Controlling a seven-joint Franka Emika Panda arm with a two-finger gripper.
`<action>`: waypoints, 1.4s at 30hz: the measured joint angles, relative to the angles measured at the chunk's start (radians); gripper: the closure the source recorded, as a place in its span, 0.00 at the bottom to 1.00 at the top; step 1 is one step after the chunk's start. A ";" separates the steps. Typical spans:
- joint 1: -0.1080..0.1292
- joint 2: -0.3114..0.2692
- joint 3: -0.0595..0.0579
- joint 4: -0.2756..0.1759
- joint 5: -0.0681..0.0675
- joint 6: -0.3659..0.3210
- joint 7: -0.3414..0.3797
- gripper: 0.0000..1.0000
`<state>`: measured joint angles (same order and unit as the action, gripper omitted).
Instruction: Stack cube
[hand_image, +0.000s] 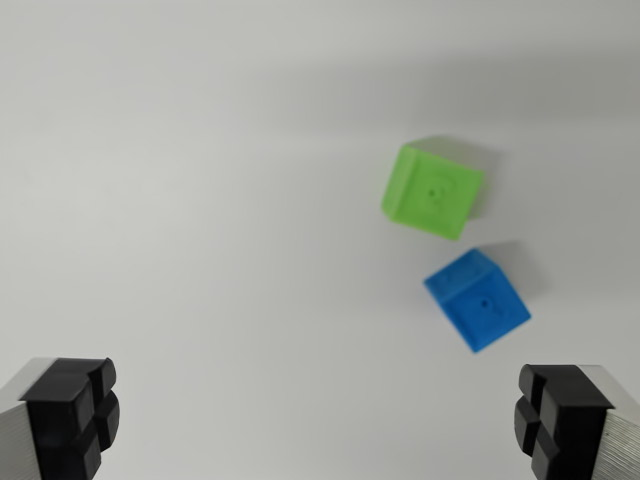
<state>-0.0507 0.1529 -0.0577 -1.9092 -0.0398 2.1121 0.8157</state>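
— Wrist view, count?
— Two cubes on the white desk: one green cube, one blue cube, close together but apart, toward the wrist view's right.
— Hand?
— Hand spread wide, both fingers empty, nearer the camera than both cubes.

Bright, even light falls on the white surface, which darkens to grey along the far edge. The green cube and the blue cube are slightly soft at their edges and throw faint, diffuse shadows to the far right. The pincer fingertips, near the bottom corners, look a little blurred. No glare shows.
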 joint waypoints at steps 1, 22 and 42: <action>0.000 0.000 0.000 -0.001 0.000 0.001 -0.002 0.00; -0.031 -0.002 -0.002 -0.067 0.007 0.057 -0.125 0.00; -0.091 -0.003 -0.008 -0.178 0.024 0.157 -0.366 0.00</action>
<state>-0.1421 0.1498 -0.0655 -2.0875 -0.0160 2.2695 0.4494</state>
